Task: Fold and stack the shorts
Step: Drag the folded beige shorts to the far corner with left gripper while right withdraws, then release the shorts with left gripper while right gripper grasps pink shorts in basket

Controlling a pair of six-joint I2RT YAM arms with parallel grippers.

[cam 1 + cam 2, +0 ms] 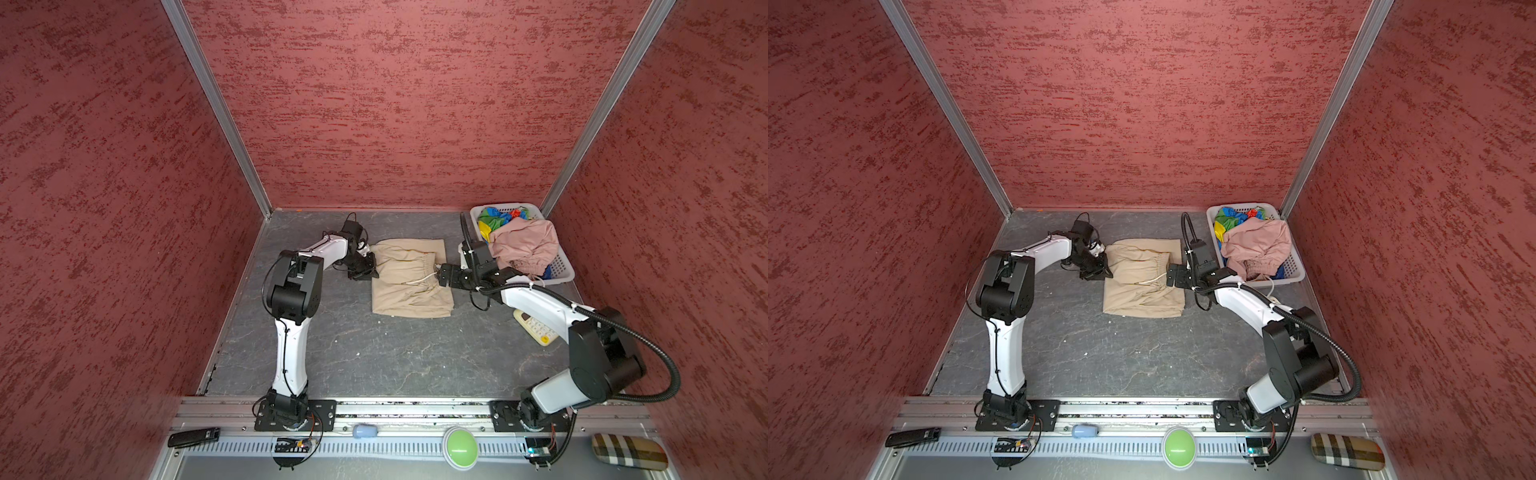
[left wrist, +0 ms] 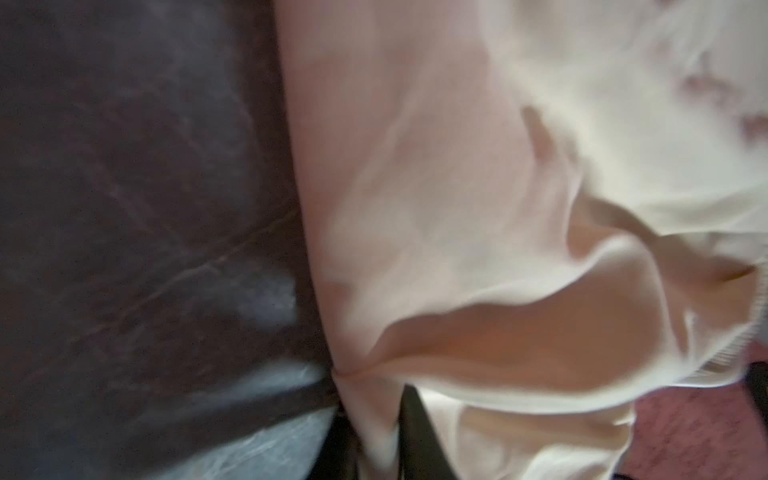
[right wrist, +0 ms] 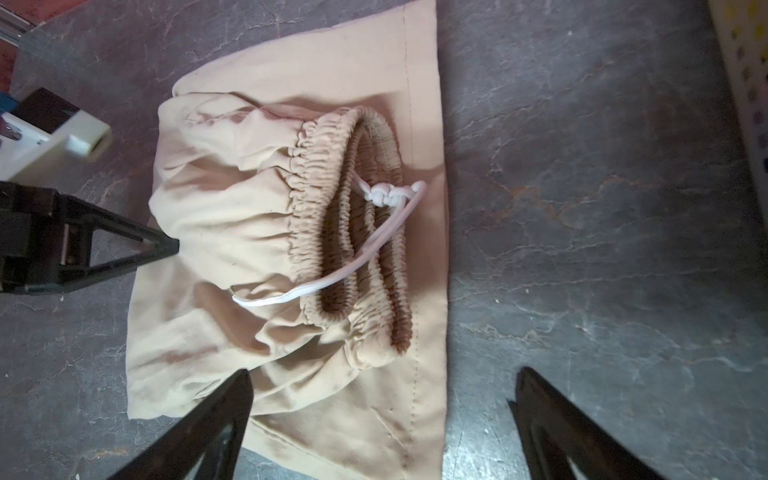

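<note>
Beige shorts fill the blurred left wrist view, their edge pinched in the clenched left gripper. They lie on the table with the waistband doubled over the legs, so one fold looks begun. The right gripper hovers spread wide, holding nothing. Pink shorts and rainbow shorts sit heaped, unfolded, in the white basket, and no stack exists yet. The rainbow pair is mostly buried, and how many layers are pinched is unclear.
</note>
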